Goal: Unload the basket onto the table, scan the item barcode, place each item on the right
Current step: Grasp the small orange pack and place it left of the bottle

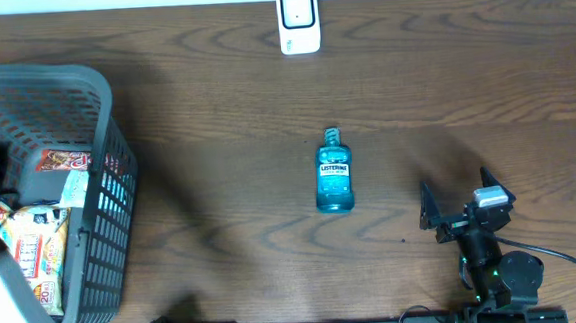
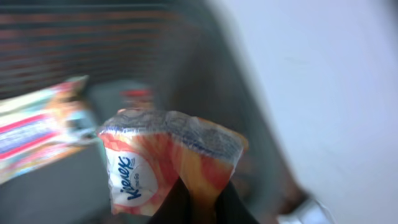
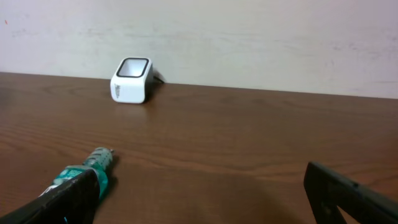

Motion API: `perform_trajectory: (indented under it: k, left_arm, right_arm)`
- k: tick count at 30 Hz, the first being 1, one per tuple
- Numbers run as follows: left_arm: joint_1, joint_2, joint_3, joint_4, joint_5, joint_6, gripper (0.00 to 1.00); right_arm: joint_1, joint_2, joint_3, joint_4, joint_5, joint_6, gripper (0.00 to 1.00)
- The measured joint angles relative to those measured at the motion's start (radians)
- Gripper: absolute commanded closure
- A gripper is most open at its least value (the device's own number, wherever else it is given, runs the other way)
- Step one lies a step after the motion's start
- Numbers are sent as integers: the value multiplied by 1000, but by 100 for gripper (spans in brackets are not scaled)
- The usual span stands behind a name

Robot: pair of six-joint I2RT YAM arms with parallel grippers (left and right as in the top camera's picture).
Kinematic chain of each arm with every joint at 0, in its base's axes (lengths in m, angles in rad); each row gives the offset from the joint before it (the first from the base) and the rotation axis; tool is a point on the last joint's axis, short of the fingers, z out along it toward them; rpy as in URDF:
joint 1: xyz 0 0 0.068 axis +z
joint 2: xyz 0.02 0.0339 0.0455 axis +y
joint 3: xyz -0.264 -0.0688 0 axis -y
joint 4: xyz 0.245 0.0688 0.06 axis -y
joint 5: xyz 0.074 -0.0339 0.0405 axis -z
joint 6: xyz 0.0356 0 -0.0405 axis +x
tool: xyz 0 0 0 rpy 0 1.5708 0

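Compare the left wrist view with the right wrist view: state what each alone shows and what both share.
Left wrist only: a Kleenex pack pinched in the shut left gripper, with the basket mesh and a snack packet blurred behind. Right wrist only: the mouthwash bottle lying on the table, and the open right gripper. Shared: the scanner appears in both.

Dark wood-grain table (image 1: 214, 106), smooth with low sheen; matt grey plastic mesh basket (image 1: 106, 213). Glossy translucent blue plastic on the Listerine bottle (image 1: 334, 179), glossy white plastic on the barcode scanner (image 1: 298, 21). Crinkled shiny film around the Kleenex pack (image 2: 161, 155).
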Motion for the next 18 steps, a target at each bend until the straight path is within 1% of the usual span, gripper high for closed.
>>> perform_trajectory:
  k: [1, 2, 4, 7, 9, 10, 12, 16, 18]
  left_arm:
    - [-76, -61, 0, 48, 48, 26, 93]
    - [-108, -80, 0, 63, 66, 36, 93]
    - [-216, -120, 1, 81, 103, 72, 93]
    - [-505, -145, -1, 90, 149, 195, 92]
    - [-620, -130, -23, 94, 149, 243, 93]
    - [-697, -118, -49, 98, 152, 272, 93]
    - [-806, -75, -98, 106, 157, 303, 93]
    - [-935, 69, -176, 135, 152, 332, 92]
    - [-1000, 180, -209, 137, 140, 335, 93]
  right_arm:
    - [0, 0, 0, 0, 0, 0, 1]
    - [0, 0, 0, 0, 0, 0, 1]
    - [0, 0, 0, 0, 0, 0, 1]
    - [0, 0, 0, 0, 0, 0, 1]
    - [0, 0, 0, 0, 0, 0, 1]
    - [0, 0, 0, 0, 0, 0, 1]
    - [0, 0, 0, 0, 0, 0, 1]
    - [0, 0, 0, 0, 0, 0, 1]
    - [0, 0, 0, 0, 0, 0, 1]
